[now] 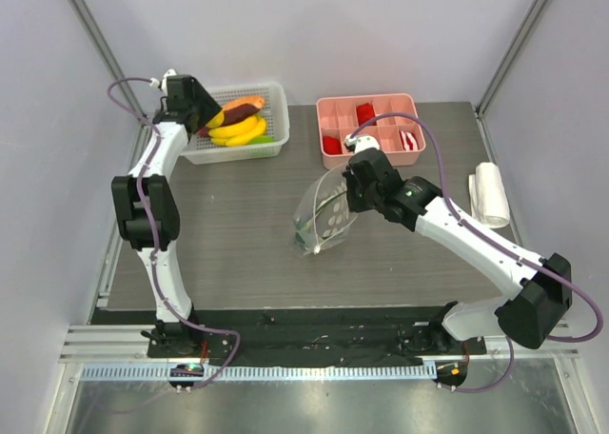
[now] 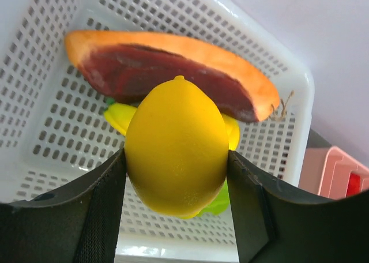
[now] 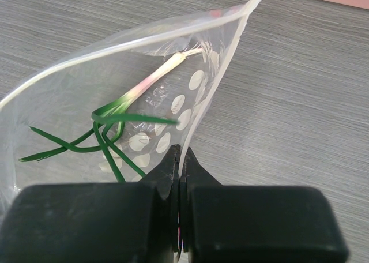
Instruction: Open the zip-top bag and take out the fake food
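Observation:
My left gripper (image 2: 176, 176) is shut on a yellow toy lemon (image 2: 176, 153) and holds it above the white perforated basket (image 2: 52, 119). The basket holds the orange-and-maroon piece (image 2: 173, 72), yellow bananas (image 1: 238, 129) and a green piece (image 2: 216, 202). My right gripper (image 3: 181, 159) is shut on the zip edge of the clear dotted zip-top bag (image 3: 144, 101), holding it open and lifted off the table, as the top view shows (image 1: 324, 215). A green spring onion toy (image 3: 109, 130) lies inside the bag.
A pink divided tray (image 1: 371, 125) with red and white blocks stands at the back, right of the basket (image 1: 243, 148). A white roll (image 1: 490, 194) lies at the table's right edge.

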{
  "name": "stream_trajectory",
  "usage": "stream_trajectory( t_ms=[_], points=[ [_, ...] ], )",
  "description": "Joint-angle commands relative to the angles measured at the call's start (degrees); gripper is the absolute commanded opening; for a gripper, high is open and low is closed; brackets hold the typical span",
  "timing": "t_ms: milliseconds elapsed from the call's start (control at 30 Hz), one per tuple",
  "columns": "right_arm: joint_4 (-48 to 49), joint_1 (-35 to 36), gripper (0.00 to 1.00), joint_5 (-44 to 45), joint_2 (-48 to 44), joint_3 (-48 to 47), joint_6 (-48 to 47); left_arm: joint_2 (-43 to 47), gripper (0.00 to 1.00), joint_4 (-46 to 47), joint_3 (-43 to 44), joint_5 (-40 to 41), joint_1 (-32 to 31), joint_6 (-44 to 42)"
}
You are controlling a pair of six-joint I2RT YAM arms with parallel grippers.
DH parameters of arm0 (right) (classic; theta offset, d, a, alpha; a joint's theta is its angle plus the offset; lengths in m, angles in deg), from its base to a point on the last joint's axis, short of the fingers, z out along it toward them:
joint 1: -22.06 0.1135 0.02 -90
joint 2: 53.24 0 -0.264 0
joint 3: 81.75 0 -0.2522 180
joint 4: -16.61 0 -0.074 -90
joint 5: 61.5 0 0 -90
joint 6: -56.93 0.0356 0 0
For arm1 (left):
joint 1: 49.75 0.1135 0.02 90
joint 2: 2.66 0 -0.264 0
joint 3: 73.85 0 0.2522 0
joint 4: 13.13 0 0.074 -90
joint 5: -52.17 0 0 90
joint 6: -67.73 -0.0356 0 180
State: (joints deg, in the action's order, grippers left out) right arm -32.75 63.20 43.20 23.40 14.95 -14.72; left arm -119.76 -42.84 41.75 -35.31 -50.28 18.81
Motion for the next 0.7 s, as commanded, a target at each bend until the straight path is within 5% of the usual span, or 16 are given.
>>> stream_trajectory(
  t_ms=[0,67,333,467,667],
  points=[
    [1.75,0.08,0.01,-0.37,-0.53,-1.13,-0.07,-2.96,0.60,-9.71,7.32,2.57,2.82,-0.04],
    [1.84,0.16,0.01,-1.07,-0.44,-1.13,0.02,-2.09,0.74,-10.07,6.36,3.80,2.91,0.05],
    [1.93,0.16,0.01,-1.34,-0.62,-1.39,0.11,12.13,0.81,-11.73,-2.08,5.65,1.68,0.40],
    [1.93,0.08,0.01,-1.78,-0.79,-2.09,0.11,24.70,0.75,-11.39,-10.06,2.85,-3.57,-0.91],
    [1.84,0.08,0.01,-1.87,0.00,-3.41,-0.07,45.86,0.48,-2.19,-27.29,-5.16,-20.00,-3.19]
  ],
)
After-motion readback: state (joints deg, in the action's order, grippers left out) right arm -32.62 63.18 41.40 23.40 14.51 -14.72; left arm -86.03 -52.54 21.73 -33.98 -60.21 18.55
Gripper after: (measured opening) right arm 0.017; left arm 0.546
